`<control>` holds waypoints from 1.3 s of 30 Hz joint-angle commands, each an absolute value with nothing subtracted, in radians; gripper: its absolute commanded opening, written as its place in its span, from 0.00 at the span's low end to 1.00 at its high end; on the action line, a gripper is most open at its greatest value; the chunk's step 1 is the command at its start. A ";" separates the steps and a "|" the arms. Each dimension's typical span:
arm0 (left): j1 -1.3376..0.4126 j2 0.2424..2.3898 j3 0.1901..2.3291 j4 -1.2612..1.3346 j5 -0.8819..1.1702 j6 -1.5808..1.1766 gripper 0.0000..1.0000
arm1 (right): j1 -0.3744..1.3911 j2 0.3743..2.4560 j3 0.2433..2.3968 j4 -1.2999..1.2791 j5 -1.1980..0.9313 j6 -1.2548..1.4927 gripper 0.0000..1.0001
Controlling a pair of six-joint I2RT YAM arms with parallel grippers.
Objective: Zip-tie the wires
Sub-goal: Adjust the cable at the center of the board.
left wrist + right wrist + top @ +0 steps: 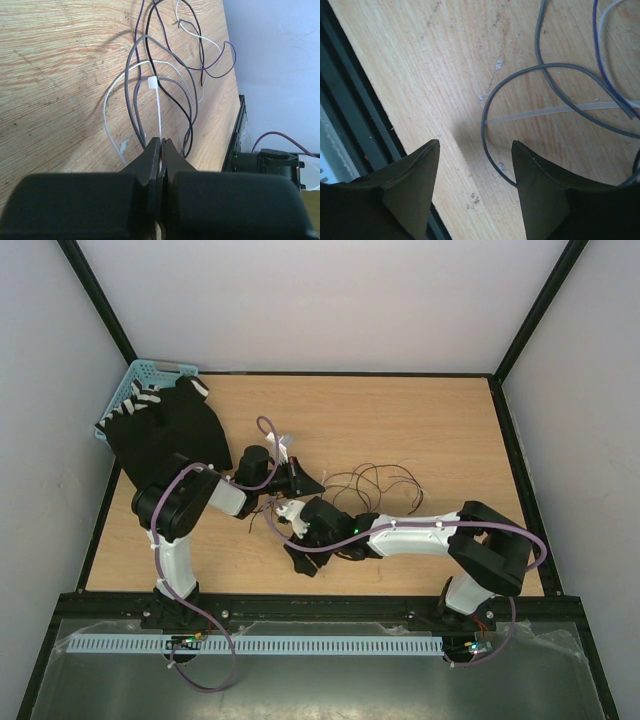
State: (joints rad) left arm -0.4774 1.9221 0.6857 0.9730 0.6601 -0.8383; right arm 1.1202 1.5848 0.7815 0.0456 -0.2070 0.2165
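1. The wooden table [420, 420] fills the middle of the top view; a light blue basket [118, 405] sits at its far left corner.
2. Both arms reach inward and meet near the table's centre; the left gripper [161, 142] and the right gripper [475, 145] are close together there.
3. The wires [380, 480] lie on the wood just right of the grippers; from above, their loose loops and curls sprawl mainly left to right, away from the fingers.
4. In the left wrist view the wires [135, 75] run lengthwise up and away from the fingertips; grey, white and dark strands bow out into long narrow loops.
5. The zip tie [158, 110] is a thin white strip; its long axis runs straight from the left jaws up to its small head, which sits on the grey strands.
6. The left jaws are pressed together, pinching the zip tie's near end.
7. The right jaws stand wide apart, gripping nothing; a grey wire loop [520, 75] lies on the wood beyond the gap.
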 commanded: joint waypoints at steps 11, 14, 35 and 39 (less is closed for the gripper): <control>-0.481 1.940 0.681 0.983 0.658 -0.838 0.00 | 1.144 1.598 0.758 0.003 -0.136 0.089 0.68; -0.481 1.944 0.684 0.979 0.658 -0.839 0.00 | 1.163 1.592 0.741 0.000 -0.116 0.056 0.62; -0.482 1.933 0.681 0.953 0.643 -0.845 0.00 | 1.202 1.578 0.803 -0.019 -0.010 -0.020 0.03; -0.482 1.930 0.680 0.953 0.644 -0.850 0.00 | 1.203 1.546 0.822 0.039 -0.024 -0.017 0.00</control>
State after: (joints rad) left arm -0.4774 1.9335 0.6853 0.9497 0.6464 -0.8406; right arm 1.1934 1.5913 0.7780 0.0166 -0.0147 -0.0196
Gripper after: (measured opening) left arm 0.002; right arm 0.045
